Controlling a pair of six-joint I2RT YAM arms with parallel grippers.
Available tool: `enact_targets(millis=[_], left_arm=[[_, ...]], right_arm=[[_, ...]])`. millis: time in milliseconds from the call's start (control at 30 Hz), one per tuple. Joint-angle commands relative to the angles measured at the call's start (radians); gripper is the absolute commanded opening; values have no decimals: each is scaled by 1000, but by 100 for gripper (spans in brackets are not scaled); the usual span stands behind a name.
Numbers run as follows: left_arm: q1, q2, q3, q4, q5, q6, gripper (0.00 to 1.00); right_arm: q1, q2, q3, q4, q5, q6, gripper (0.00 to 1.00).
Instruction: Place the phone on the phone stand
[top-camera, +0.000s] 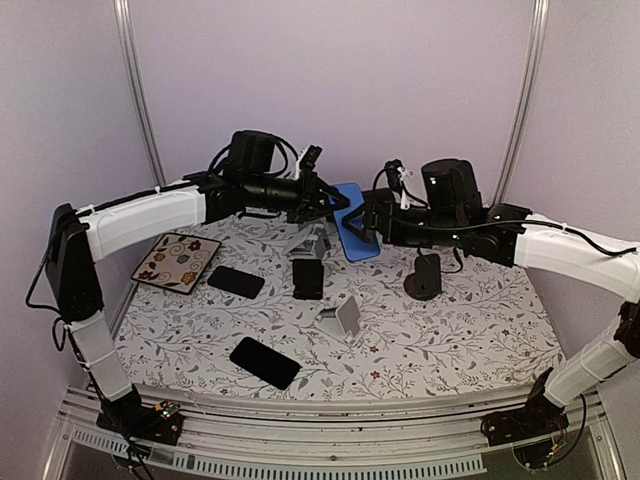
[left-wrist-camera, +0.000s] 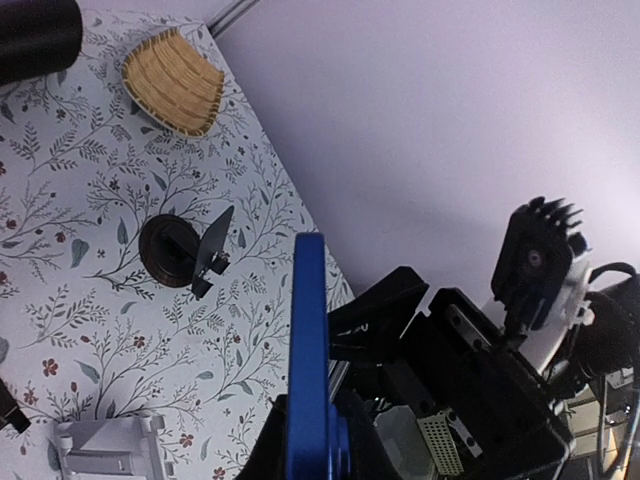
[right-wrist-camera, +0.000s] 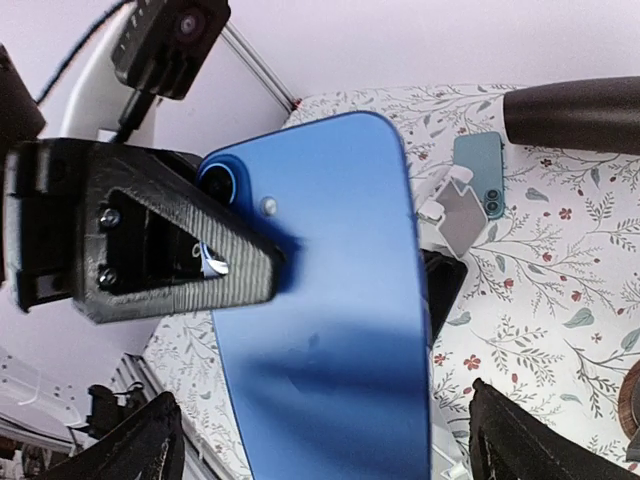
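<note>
Above the table (top-camera: 470, 335), the blue phone (top-camera: 355, 240) hangs mid-air; left end effector (top-camera: 338, 204) clamps it; right end effector (top-camera: 368, 228) stands wide open; placement on the phone stand (top-camera: 345, 318) is judged outstanding.

Soft even lighting, faint shadows, blurred near foregrounds.

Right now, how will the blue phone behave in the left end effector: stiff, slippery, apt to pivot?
Probably stiff: the blue phone is a flat slab showing no bend. Its glossy back looks slippery, so it may slide. The left end effector pinches near the camera corner, off-centre, so it could pivot.
</note>
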Motion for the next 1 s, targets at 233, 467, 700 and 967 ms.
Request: enact_targets(millis=[233,467,700,967], left_arm=[[59,-146,-120,752,135,-341,0],[57,-144,-123,817,150,-360,0],[46,-159,-164,799,151,-336,0],[46,-175,-152,629,105,-275,87]], right_arm=[[-51,-128,-132,499,-326,214,90],[-50,-121,-117,593,-308,289,67],[-51,-102,-97,608,-286,283,45],[-45,-119,-31,426,-174,150,2]])
